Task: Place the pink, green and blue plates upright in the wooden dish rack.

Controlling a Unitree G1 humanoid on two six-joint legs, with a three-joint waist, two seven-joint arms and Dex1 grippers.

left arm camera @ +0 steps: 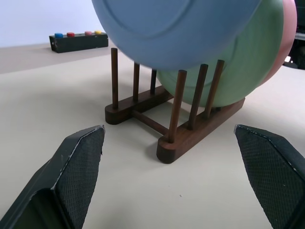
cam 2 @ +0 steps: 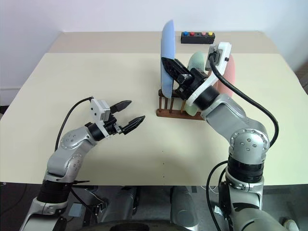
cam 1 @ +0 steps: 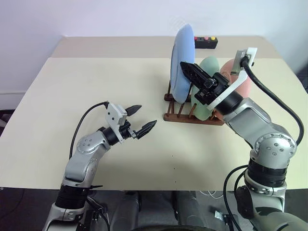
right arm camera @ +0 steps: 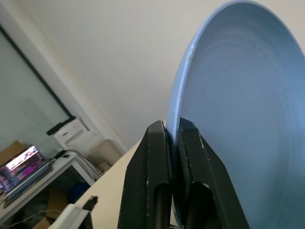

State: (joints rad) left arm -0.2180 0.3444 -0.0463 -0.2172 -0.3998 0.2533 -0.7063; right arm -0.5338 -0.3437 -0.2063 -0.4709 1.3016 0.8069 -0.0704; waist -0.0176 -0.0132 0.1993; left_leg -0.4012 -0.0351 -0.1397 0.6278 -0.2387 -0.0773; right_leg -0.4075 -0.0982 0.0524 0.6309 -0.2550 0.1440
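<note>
You have a beige desk (cam 1: pixel 96 86) before you. The wooden dish rack (cam 1: pixel 192 115) sits directly on it, toward the right side. A black button box (cam 1: pixel 206 42) lies near the desk's far edge, beyond the rack.

We see a big pale table (cam 1: pixel 96 86) by a plain white wall (cam 1: pixel 96 19). A small black box (cam 1: pixel 206 42) with 4 colored buttons sits at the table's far edge. In the right wrist view there is a window (right arm camera: pixel 24 105) and a desk (right arm camera: pixel 43 176) with a lit screen (right arm camera: pixel 24 164).
</note>
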